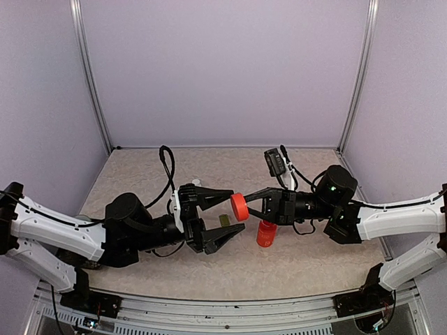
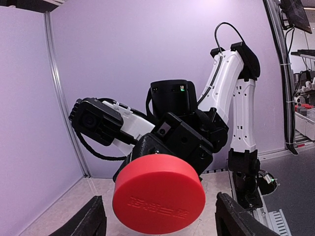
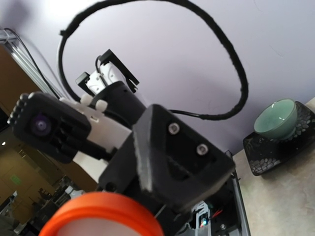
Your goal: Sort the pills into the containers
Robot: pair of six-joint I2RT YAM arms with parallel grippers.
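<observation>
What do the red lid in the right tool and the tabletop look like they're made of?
Red lid: most likely moulded plastic with a satin finish. The colour is even, the highlights are soft, and there is raised lettering on its face.
Tabletop: beige, speckled and matte. It looks like stone-pattern laminate or vinyl, but I cannot tell which.

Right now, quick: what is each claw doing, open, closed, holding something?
Left claw: open, holding nothing, its fingers either side of the red cap.
Right claw: shut on the red cap.
</observation>
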